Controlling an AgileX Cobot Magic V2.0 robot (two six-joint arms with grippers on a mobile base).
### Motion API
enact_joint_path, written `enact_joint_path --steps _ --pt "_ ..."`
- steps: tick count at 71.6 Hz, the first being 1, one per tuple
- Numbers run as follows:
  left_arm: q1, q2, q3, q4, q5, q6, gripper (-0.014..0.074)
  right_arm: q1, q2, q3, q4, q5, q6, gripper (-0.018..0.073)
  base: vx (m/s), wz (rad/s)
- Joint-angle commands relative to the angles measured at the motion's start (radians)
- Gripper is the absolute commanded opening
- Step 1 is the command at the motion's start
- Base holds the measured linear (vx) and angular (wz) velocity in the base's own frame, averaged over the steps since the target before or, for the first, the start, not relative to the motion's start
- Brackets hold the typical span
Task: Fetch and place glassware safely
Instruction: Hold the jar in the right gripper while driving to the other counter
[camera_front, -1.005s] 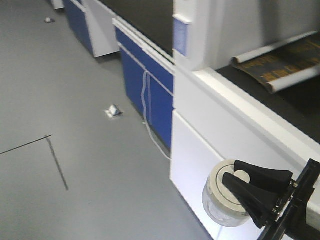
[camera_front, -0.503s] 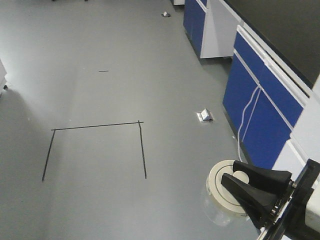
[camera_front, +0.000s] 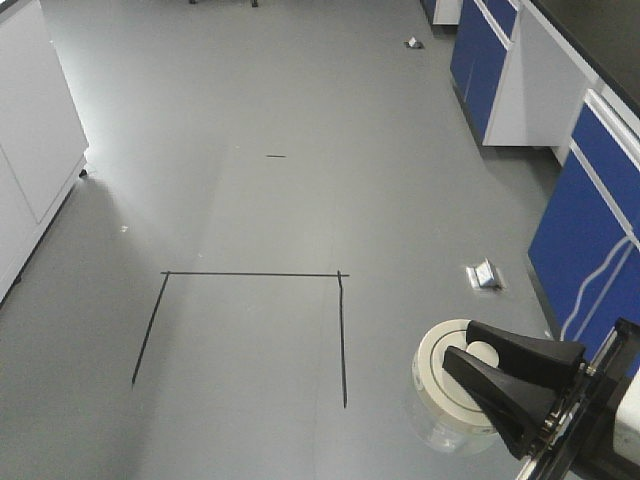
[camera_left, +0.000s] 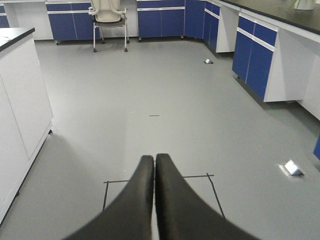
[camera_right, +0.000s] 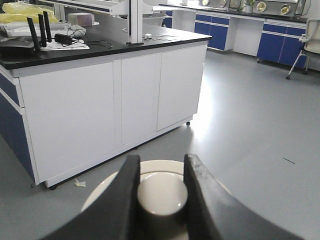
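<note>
The glassware, a squat clear glass jar with a round cream-white lid, hangs in the air at the lower right of the front view. My right gripper is shut on the lid's central knob, one black finger on each side. Below the lid the clear glass body shows faintly against the grey floor. In the left wrist view my left gripper is shut, its two black fingers pressed together with nothing between them, pointing out over the floor.
Black tape lines mark a square on the grey floor. Blue cabinets run along the right, a white cabinet stands at the left. A small metal floor socket sits by the cabinets. A white island bench and an office chair stand further off.
The whole view has swung left: the blue cabinets and white counter slid off to the right, and the open floor and taped square came in. The jar stays gripped in the same spot.
</note>
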Motion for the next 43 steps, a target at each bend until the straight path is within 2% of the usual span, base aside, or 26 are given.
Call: enact_joint_path --steps 1,43 --pt "-0.007 0.013 -0.024 -0.007 -0.070 -0.001 -0.0007 -0.002 -0.003 -0.032 0.021 -0.073 -0.002 -0.0001 0.41 0.11" --pt "-0.007 0.013 -0.024 -0.007 -0.070 -0.001 -0.0007 -0.002 -0.003 -0.032 0.021 -0.073 -0.002 -0.0001 0.55 0.09"
